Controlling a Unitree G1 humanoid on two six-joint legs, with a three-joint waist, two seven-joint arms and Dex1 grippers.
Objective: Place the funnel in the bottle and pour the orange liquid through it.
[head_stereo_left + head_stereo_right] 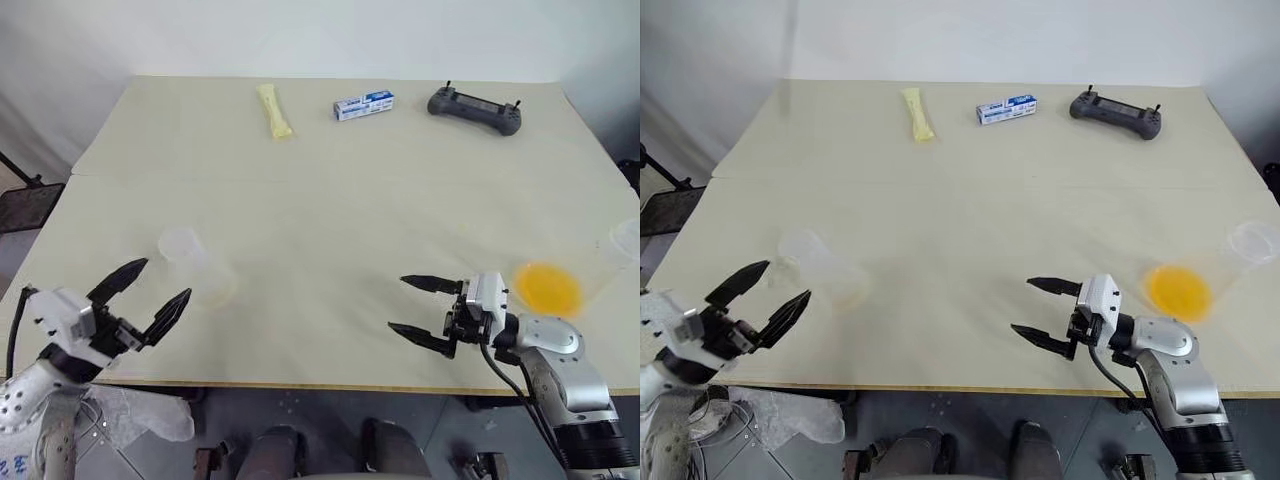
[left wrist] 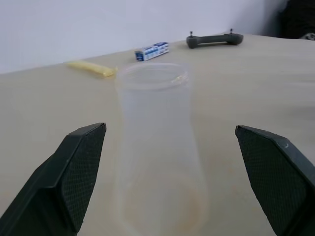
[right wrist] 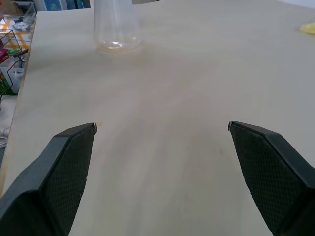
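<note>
Bottle (image 1: 197,266): upright on desk (image 1: 330,200), near left front edge, just ahead of left gripper (image 1: 142,295).
Left gripper: fingers apart, empty.
Right gripper (image 1: 421,308): fingers apart, empty.
Orange liquid (image 1: 548,287): in clear cup, right of right gripper.

Your bottle (image 1: 197,266) stands upright near the table's front left edge: clear, colourless, wide at the base and narrowing to an open neck, with only a faint orange tint at its bottom. Your orange liquid (image 1: 548,287) sits well apart, near the front right edge, as a bright yellow-orange pool inside a clear plastic vessel whose shape cannot be told.
</note>
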